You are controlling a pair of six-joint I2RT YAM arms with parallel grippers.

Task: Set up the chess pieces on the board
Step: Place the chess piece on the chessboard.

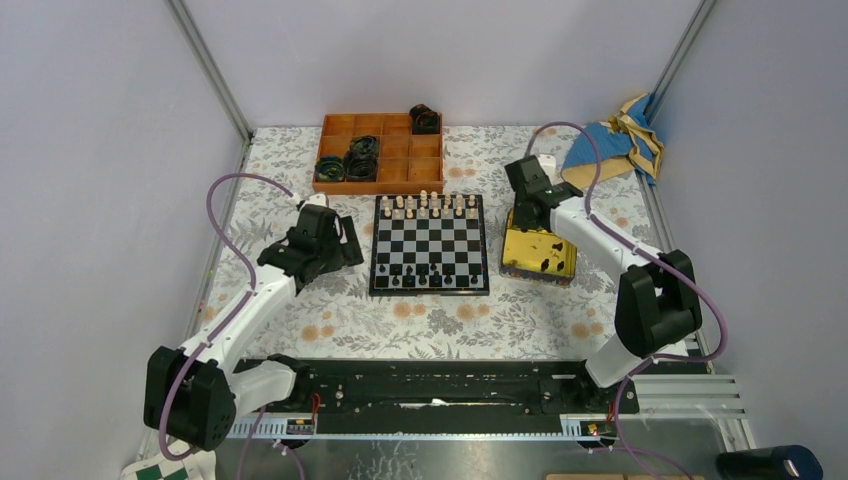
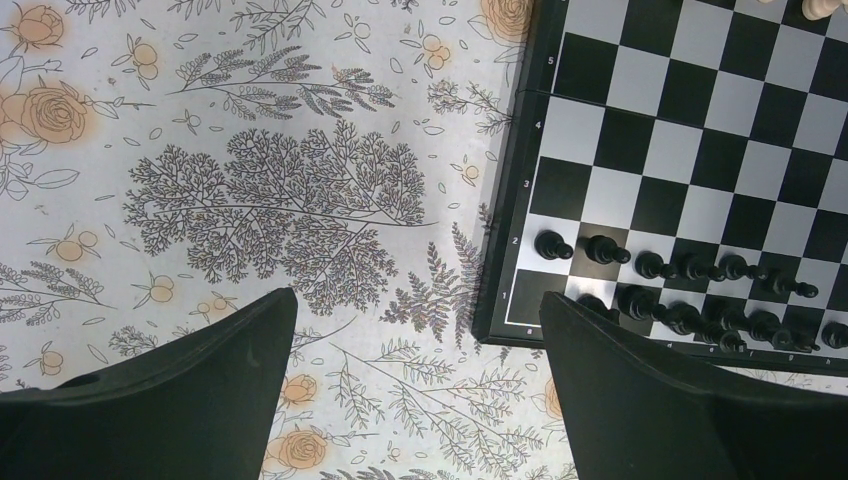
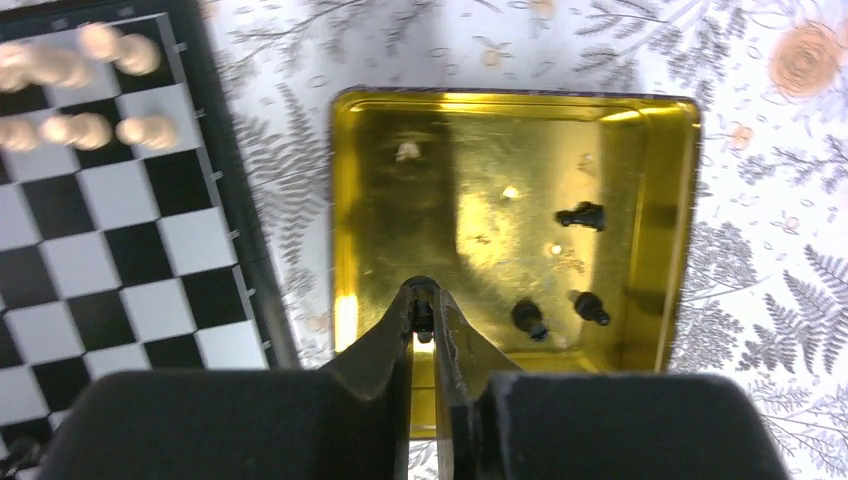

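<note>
Right claw sits low over the gold tin, jaws drawn almost together and pinching a black piece right at the tips. Only a dark sliver shows between the pads, so I can't call which chessman it is. Its long axis looks to run along the fingers.

Loose in the tin are three more chess pieces, all on their sides. The one nearest the middle lies with its long axis across the tin. The other two are close together by the edge nearest the claw, each lying at a slant.

The tin rests on the desk just beside the right edge of the board, towards its near right corner.

Over to the left claw: fingers spread wide, nothing between them, hanging above the desk just off the board's near left corner.

On the board, black men stand upright along the two near rows, long axes vertical, starting from that left corner. Cream chessmen stand upright along the far edge.
</note>
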